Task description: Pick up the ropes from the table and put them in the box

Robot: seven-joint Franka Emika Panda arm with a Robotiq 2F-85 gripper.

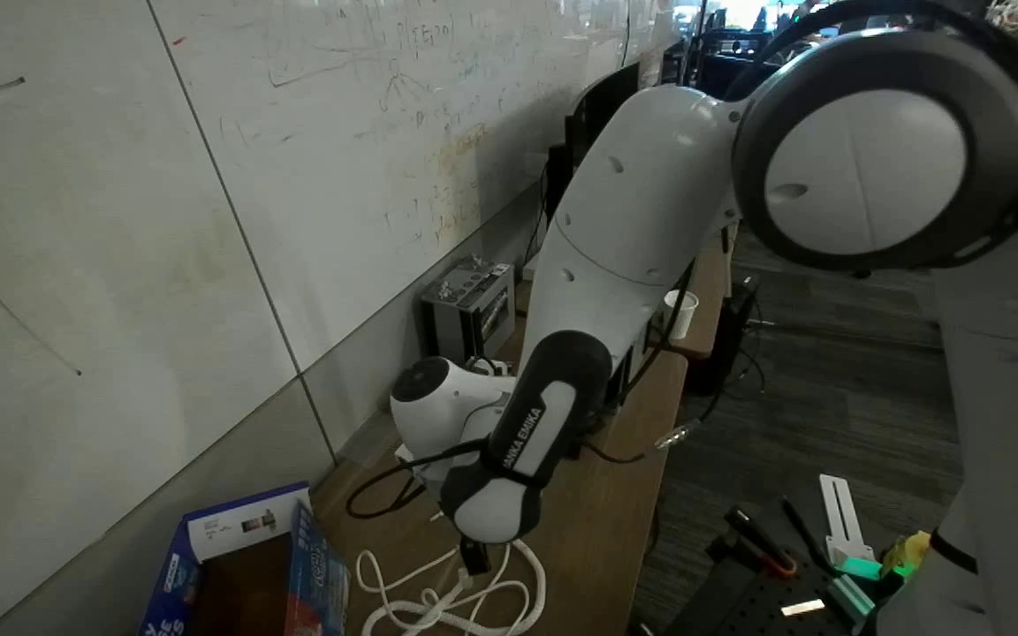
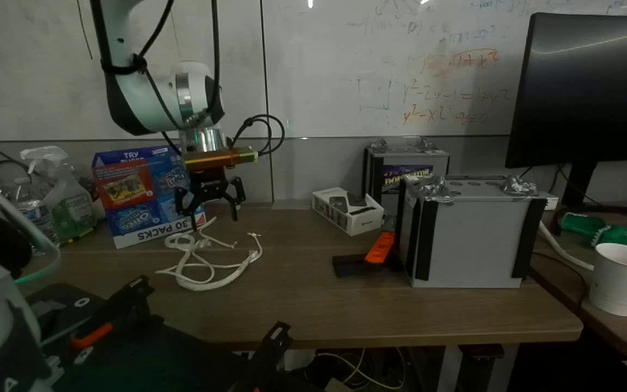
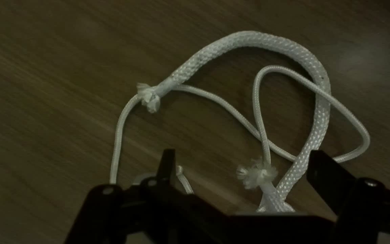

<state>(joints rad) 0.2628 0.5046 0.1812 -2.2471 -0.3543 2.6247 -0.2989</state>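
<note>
Gripper is closest to the lens in the wrist view: jaws spread wide, nothing held. Ropes lie in a loose tangle on the table, just beside the blue box, with the gripper over them. Can't tell from these angles how much clearance is under the fingertips. Handling guess: light, limp, nothing fragile. Thick braid looks a bit stiffer and should keep some curve; thin cord will likely sag and trail. Weave looks smooth, so a shallow pinch may slip. I'd grab where thick braid and thin cord cross, near the frayed end between the fingers, pads down close to the table, to catch several strands at once. If they're separate pieces, pinching one strand probably leaves some behind; dangling tails could drape over the blue box's edge.
</note>
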